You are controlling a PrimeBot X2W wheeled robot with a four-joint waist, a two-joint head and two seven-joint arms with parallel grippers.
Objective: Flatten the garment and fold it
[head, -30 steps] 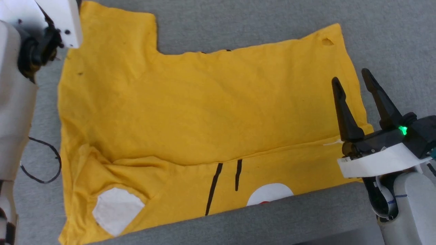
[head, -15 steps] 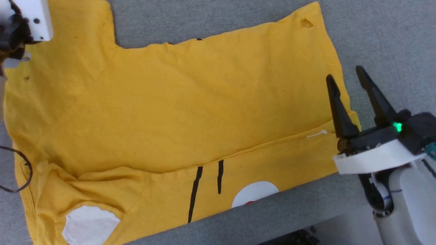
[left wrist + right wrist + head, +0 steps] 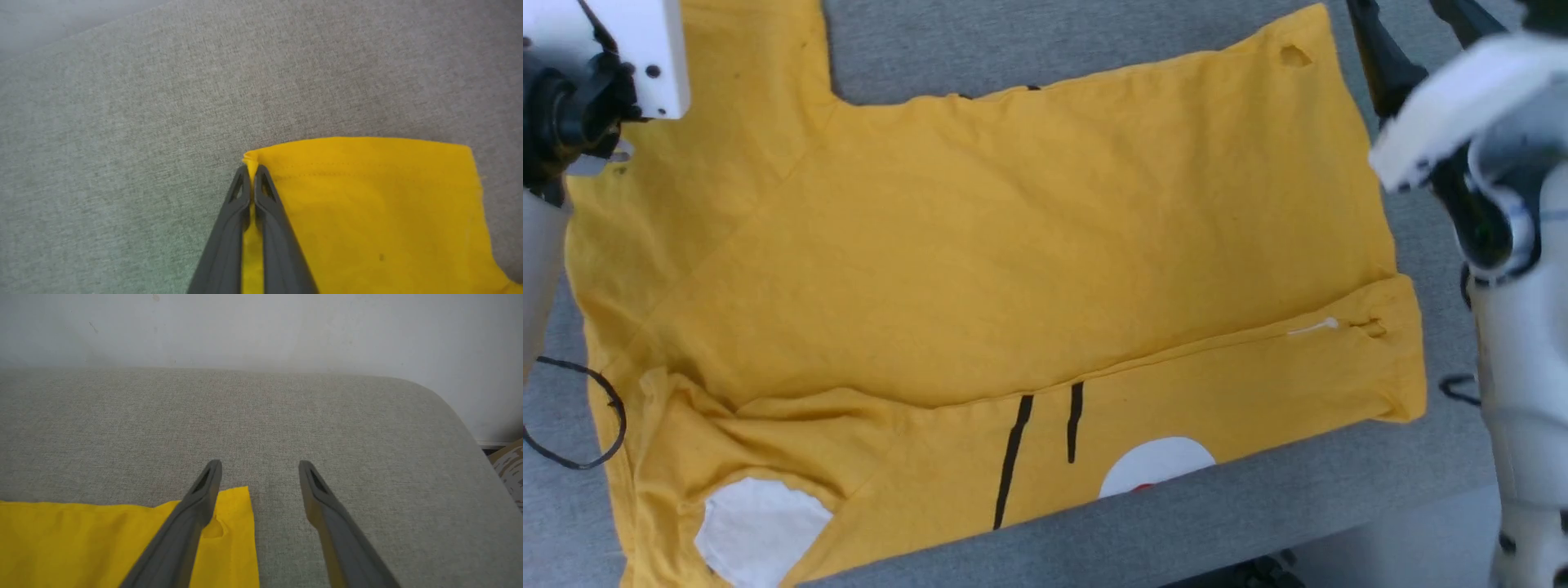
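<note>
Head view: the garment [image 3: 1013, 245] lies spread on the grey cushion [image 3: 1094, 41], print mostly hidden underneath; left wrist view: the left hand [image 3: 250, 171] pinches a sleeve corner [image 3: 261, 157] at its very tips — likely to slip under a pull; right wrist view: the right hand [image 3: 260, 465] hangs open, a hole [image 3: 214, 530] beside one finger that might snag.

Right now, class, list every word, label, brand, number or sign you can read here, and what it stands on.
None: no readable text.
The garment bears only printed shapes: white patches, black lines, a small red mark.
The grey cushion bears no writing.
</note>
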